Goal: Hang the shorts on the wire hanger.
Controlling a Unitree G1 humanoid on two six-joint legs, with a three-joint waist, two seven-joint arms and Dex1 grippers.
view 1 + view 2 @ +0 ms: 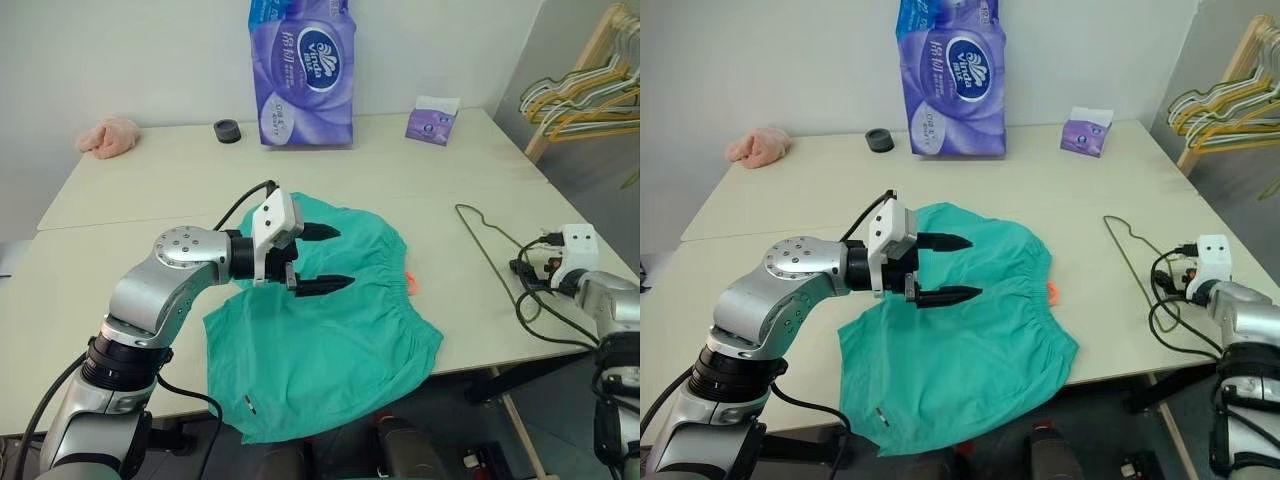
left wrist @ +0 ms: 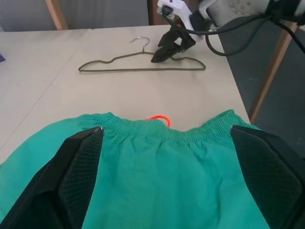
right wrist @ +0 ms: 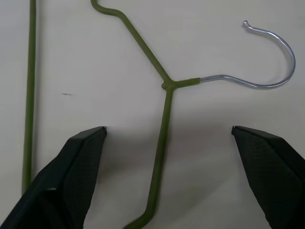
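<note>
The teal-green shorts (image 1: 330, 335) lie spread flat at the table's front edge, with the gathered waistband toward the right and a small orange tag (image 1: 410, 283) at the band. My left gripper (image 1: 342, 258) hovers open just above the shorts, pointing right toward the waistband (image 2: 190, 133). The olive-green wire hanger (image 1: 487, 252) lies flat on the table to the right of the shorts. My right gripper (image 3: 167, 129) is open low over the hanger, its fingers on either side of one sloping shoulder wire, beside the neck (image 3: 164, 114).
A tall purple tissue pack (image 1: 303, 70), a small purple tissue box (image 1: 432, 120), a black tape roll (image 1: 227, 131) and a pink cloth (image 1: 108, 137) sit along the table's back. Yellow and pale green hangers (image 1: 585, 100) hang on a wooden rack beyond the right edge.
</note>
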